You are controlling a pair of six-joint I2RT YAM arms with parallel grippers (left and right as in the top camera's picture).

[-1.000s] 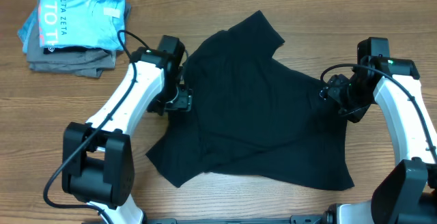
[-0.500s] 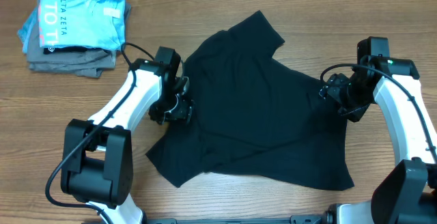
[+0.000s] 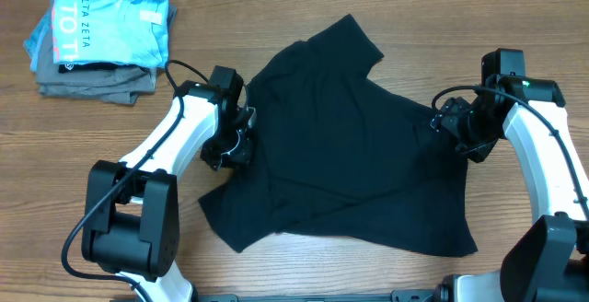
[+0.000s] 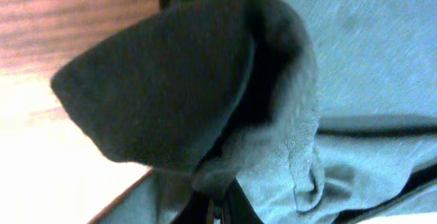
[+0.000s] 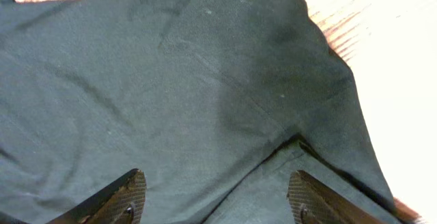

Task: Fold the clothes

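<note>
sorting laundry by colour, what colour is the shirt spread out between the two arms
The shirt is plain black, clearest in the overhead view.

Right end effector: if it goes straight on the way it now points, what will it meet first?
The right end effector would probably meet the black T-shirt; fabric fills its wrist view, depth unclear.

Your black T-shirt (image 3: 340,145) lies spread but rumpled, askew on the surface (image 3: 55,173), its left edge bunched up
</note>
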